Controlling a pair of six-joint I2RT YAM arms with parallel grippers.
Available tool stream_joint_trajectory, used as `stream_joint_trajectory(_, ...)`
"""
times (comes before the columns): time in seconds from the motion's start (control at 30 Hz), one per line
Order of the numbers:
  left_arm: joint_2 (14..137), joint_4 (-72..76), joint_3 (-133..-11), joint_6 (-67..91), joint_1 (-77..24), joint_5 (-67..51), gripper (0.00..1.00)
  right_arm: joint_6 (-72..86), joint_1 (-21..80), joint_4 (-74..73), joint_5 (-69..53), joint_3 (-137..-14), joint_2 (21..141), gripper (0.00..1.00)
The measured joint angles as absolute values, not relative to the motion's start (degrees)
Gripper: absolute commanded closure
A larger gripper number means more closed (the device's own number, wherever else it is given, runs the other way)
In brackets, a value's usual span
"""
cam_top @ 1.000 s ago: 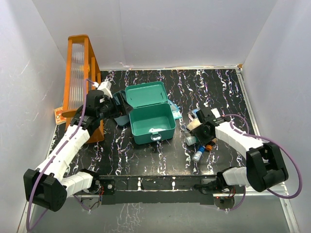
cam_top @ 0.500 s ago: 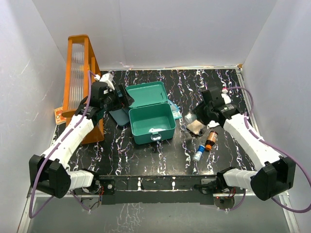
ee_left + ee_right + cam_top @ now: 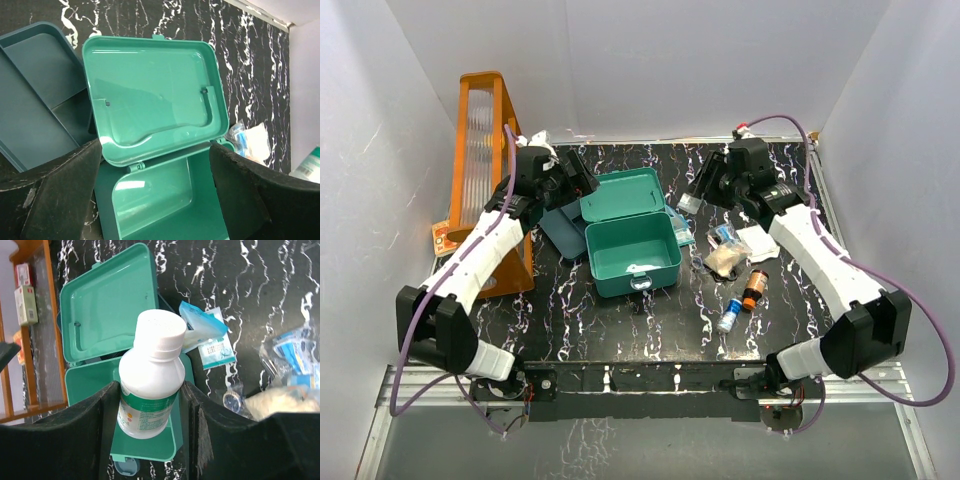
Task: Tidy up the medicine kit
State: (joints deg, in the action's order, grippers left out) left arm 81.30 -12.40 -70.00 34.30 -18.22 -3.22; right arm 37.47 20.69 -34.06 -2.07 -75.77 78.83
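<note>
Risen, my right end effector clamps a bottle; left end effector gapes; medicine kit seems light, stiff: grip a wall.

Medicine kit glossy, smooth plastic — bottle likewise — rack looks wooden.

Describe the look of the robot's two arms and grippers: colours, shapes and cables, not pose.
Both the left arm and right arm have white, rounded link shells between chunky black joint housings. A thin purple cable loops alongside each. The left gripper and right gripper have broad, matte black fingers, scuffed with pale marks.
</note>
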Motion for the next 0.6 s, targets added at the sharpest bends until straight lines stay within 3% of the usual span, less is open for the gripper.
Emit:
stream_joint_trajectory(0.33, 86.0, -11.7, -72.7, 37.0, -17.5, -1.7, 0.12, 29.4, 27.4, -30.9, -5.8, -81.9, 85.9, 0.54)
stream_joint_trajectory(0.6, 81.0, -15.1, -70.4, 33.1, -16.8, -3.2, 0.14, 25.6, 37.7, -29.9, -8.6, -90.2, 97.1, 0.54)
